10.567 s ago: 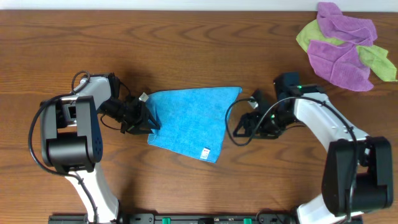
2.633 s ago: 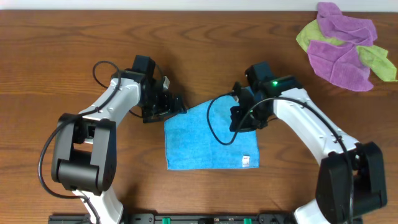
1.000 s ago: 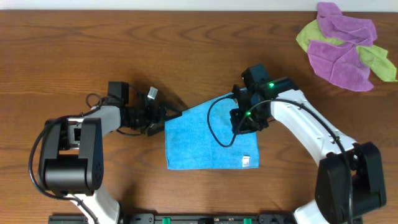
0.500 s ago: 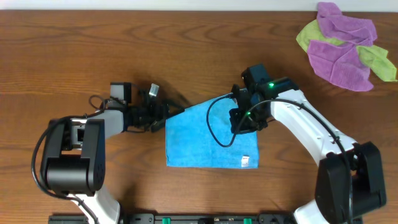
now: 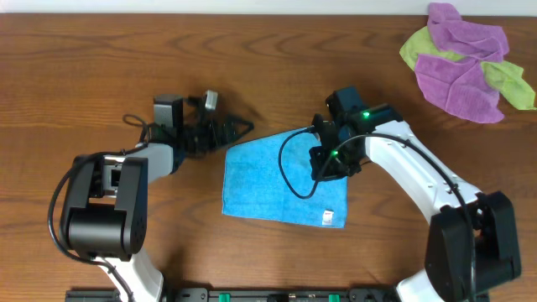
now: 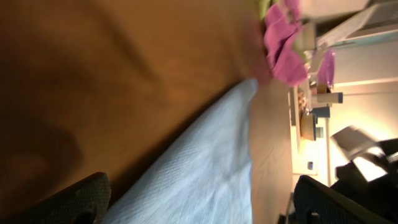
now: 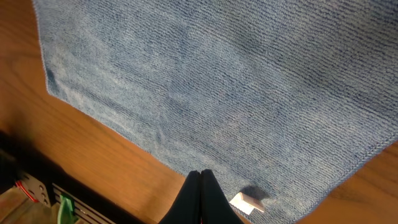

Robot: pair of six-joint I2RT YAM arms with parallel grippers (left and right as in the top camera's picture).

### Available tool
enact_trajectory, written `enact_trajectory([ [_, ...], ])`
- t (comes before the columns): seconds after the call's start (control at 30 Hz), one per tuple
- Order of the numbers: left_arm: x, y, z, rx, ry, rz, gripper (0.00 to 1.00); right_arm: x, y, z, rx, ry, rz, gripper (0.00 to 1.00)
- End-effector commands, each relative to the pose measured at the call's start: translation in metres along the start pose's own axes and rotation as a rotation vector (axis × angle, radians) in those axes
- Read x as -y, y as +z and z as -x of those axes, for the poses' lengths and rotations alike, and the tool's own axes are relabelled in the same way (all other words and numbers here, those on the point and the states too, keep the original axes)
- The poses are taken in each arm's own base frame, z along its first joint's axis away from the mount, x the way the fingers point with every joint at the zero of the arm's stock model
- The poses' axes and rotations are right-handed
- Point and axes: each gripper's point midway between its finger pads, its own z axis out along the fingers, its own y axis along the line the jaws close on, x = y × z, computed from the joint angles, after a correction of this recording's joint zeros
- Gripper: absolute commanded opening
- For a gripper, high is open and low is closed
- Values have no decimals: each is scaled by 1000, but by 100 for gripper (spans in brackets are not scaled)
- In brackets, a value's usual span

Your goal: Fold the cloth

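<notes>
Brown wood-grain surface fills the overhead view, with the cloth [image 5: 281,180] lying flat near its middle between the two arms. It is spread as a slightly skewed rectangle, and its small white tag [image 5: 325,218] sits at the near-right corner. A heap of purple cloths [image 5: 461,80] and lime-green cloths [image 5: 513,77] lies well apart from it in the far-right corner.

The left hand [image 5: 239,128] lies low just beside the cloth's far-left corner, pointing toward it. In the left wrist view its dark fingers [image 6: 81,199] stand wide apart at the two bottom corners, and pale blue fabric runs up between them — whether either one touches the cloth cannot be told.

The right hand [image 7: 200,186] is over the cloth's right part. Its two fingers are pressed together into a single point above the cloth, well short of its near edge and the tag. No fabric is pinched between them.
</notes>
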Motion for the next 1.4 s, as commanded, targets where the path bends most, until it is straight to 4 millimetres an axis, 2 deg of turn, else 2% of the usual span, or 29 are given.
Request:
enact_trajectory([
  [0.0,15,1,16,15,88,-58,95,-3,3,-3,-12,-17,10,2],
  [0.13,33,0,23,10,170,-127,95,-3,3,-3,-12,-24,10,1],
  [0.3,39,-1,12,-42,145,-175,95,-1,3,-4,-16,-21,1,2],
  [0.47,40,-3,-2,-102,81,-201,96,30,0,-4,-4,63,-179,2],
  [0.53,42,-4,-7,-123,60,-215,96,30,0,0,14,57,-178,2],
  [0.63,43,-5,-13,-149,34,-227,96,31,1,-7,-15,63,-183,1],
  [0.73,42,-5,-14,-154,27,-228,96,35,11,-23,-62,68,-191,2],
  [0.9,42,-5,-14,-153,33,-228,96,47,39,-53,-122,98,-199,2],
  [1.2,42,-5,-14,-150,44,-226,96,53,55,-53,-86,93,-193,2],
  [1.37,42,-5,-14,-148,48,-224,96,60,65,-70,-120,104,-199,1],
])
